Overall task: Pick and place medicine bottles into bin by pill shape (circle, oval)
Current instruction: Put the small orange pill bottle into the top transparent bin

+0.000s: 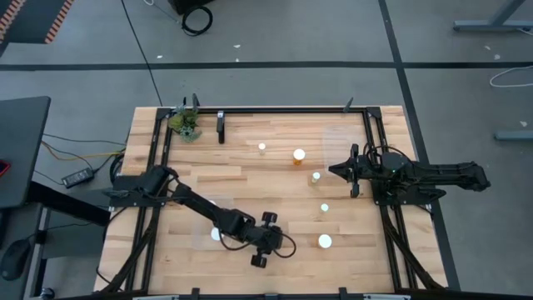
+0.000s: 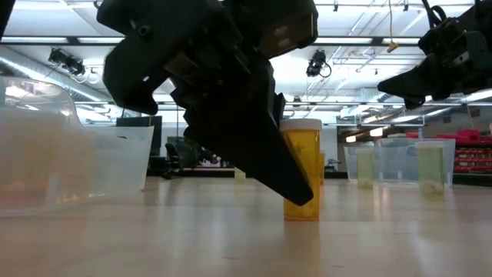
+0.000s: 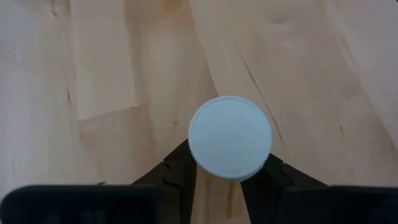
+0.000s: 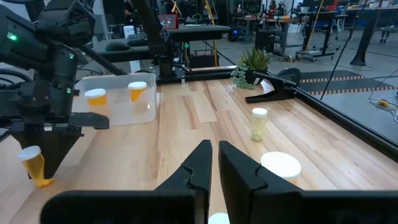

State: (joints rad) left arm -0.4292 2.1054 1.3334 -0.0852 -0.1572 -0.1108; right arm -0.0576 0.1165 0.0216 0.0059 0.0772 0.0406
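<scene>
Left tool [image 3: 217,186] straddles upright bottle [image 3: 230,137] at desk [image 1: 250,175] 6 o'clock, fingers near, clamp unclear, staged for lift. Right tool [image 4: 211,163] together, parked 3 o'clock.

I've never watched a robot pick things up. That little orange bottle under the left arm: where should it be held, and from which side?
Probably from straight above, tool fingers either side of the amber body just below the white cap. The bottle stands upright, round and narrow, with bare wood around it, and the left tool already straddles it.
</scene>
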